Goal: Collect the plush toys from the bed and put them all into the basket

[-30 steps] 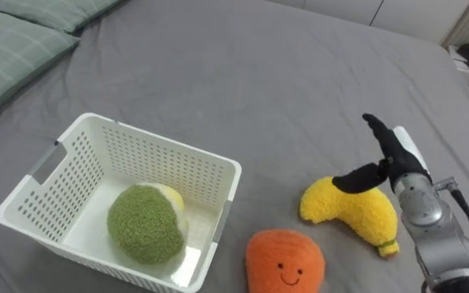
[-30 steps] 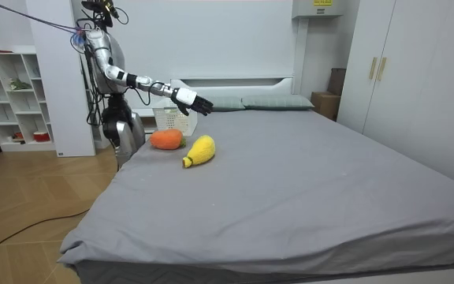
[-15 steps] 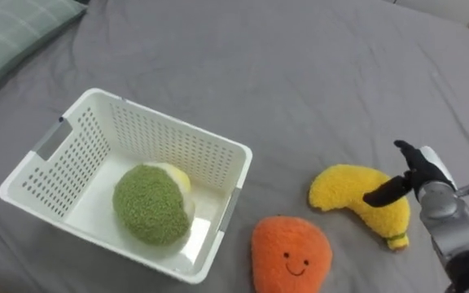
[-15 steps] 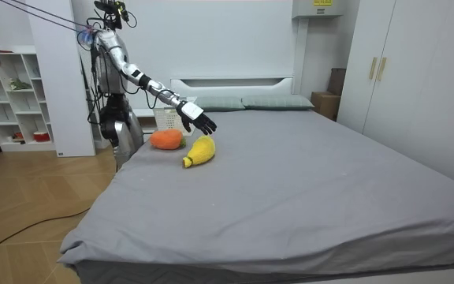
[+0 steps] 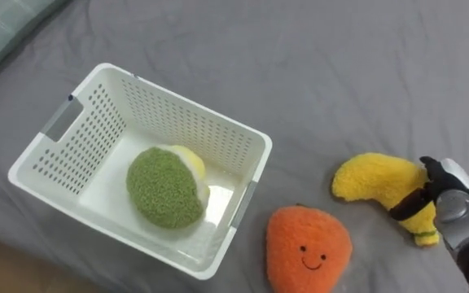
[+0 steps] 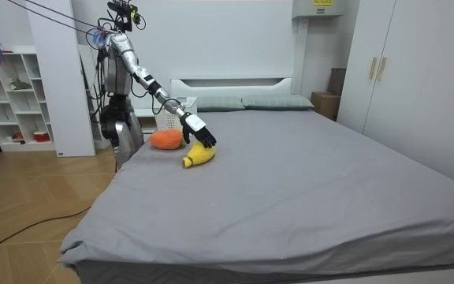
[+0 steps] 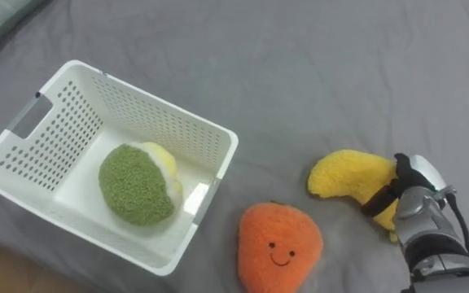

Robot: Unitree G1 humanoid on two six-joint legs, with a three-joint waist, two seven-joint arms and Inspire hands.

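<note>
Grey bed point(image 5: 316, 73) bore a white basket point(image 5: 218, 134) containing a green plush ball point(image 5: 165, 187). An orange plush point(image 5: 308, 248) lay beside the basket, a yellow banana plush point(image 5: 377, 181) further right, its end under the open right hand point(image 5: 446, 195).

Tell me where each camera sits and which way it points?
Left eye view: on the robot's head, looking down at the white basket, orange toy and yellow banana toy; right robot hand shows.
Right eye view: beside it, same scene, same robot hand.
Room view: off the foot of the bed, facing its headboard, whole robot standing bedside.
</note>
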